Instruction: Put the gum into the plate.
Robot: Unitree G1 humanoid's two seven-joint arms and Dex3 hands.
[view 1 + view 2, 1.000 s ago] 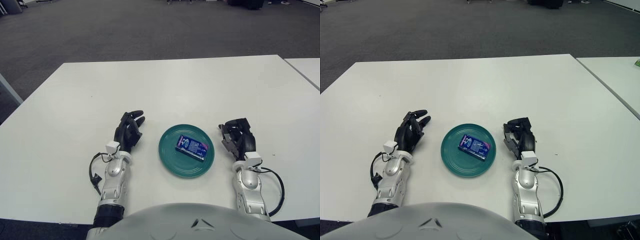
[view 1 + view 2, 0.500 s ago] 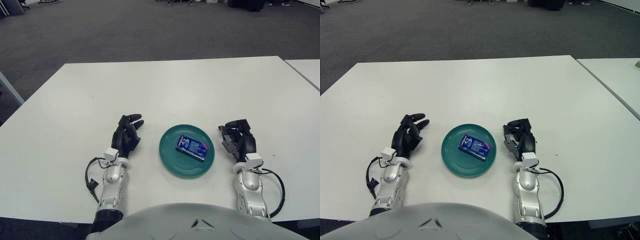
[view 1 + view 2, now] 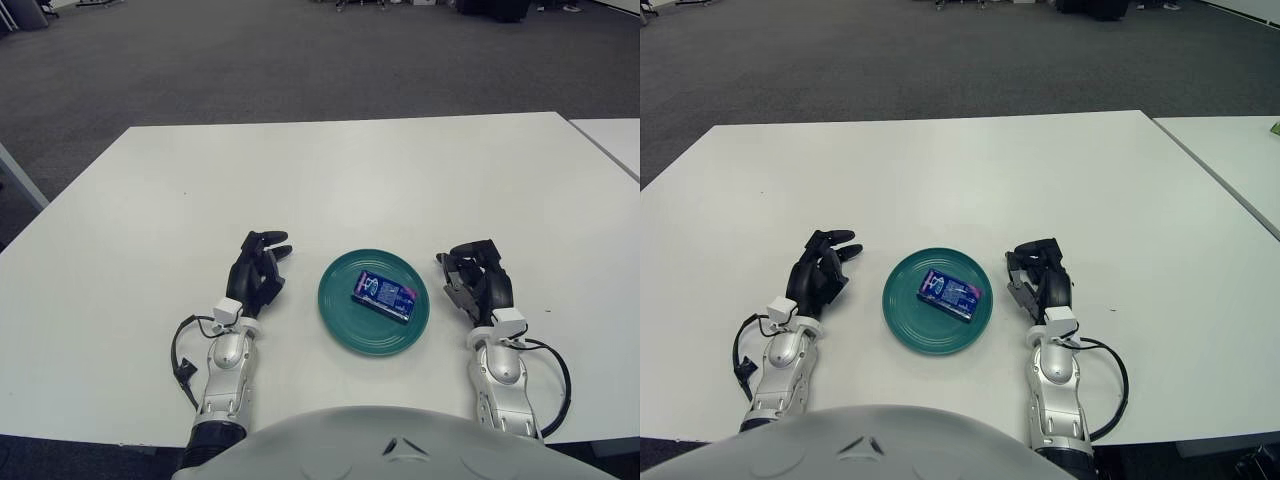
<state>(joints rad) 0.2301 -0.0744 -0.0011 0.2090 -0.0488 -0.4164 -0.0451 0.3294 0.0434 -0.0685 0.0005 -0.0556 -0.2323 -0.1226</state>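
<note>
A blue pack of gum [image 3: 384,294] lies flat inside the round green plate [image 3: 345,325] on the white table, near my body. My left hand [image 3: 255,272] is left of the plate, a short gap away, fingers relaxed and holding nothing. My right hand [image 3: 475,282] is right of the plate, also apart from it, with loosely bent fingers and nothing in them. In the right eye view the gum [image 3: 949,293] shows the same way in the plate [image 3: 910,325].
The white table [image 3: 330,180] stretches far ahead. A second white table [image 3: 615,135] stands close on the right with a narrow gap between. Dark carpet lies beyond. Black cables loop beside both wrists.
My left hand has drawn back slightly toward my body and its fingers have bent a little. The gum, plate and right hand have stayed put.
</note>
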